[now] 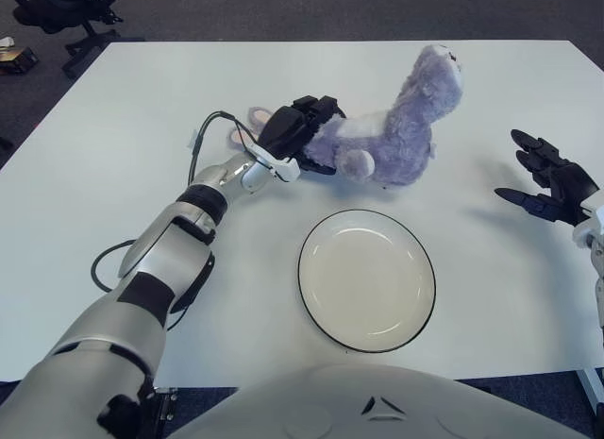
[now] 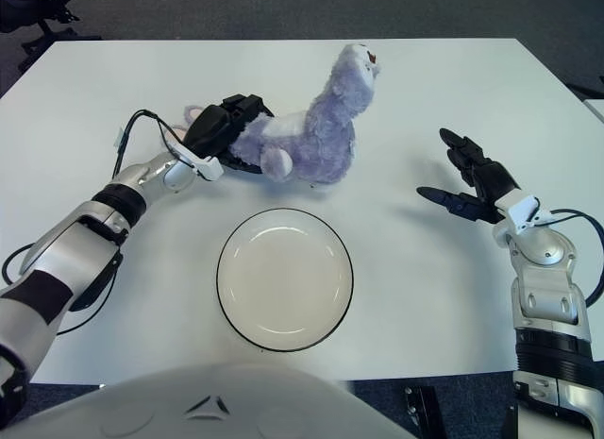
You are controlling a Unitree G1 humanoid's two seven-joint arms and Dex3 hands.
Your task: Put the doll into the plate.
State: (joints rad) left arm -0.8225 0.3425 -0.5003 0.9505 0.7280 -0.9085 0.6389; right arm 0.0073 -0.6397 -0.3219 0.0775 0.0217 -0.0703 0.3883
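The left hand [image 1: 300, 127] is clamping the doll [image 1: 392, 137] at its left end, black fingers curled round the plush where the pink-lined ears [image 1: 259, 118] trail out behind. The doll is sitting on the table [image 1: 113, 109] just beyond the plate [image 1: 367, 278], apart from its rim, with its far end rearing up toward the back edge. It is looking light and soft (plush like that squashes under a grip and flops), so a hold on the thick body seems safer than one on an ear or a limb — a thin part would likely let the rest swing. Over on the right, the right hand [image 2: 469, 179] is hovering beside the doll, fingers spread, holding nothing. The right eye view is showing that arm's forearm and wrist below the hand — in the left eye view it is cut off at the frame edge.
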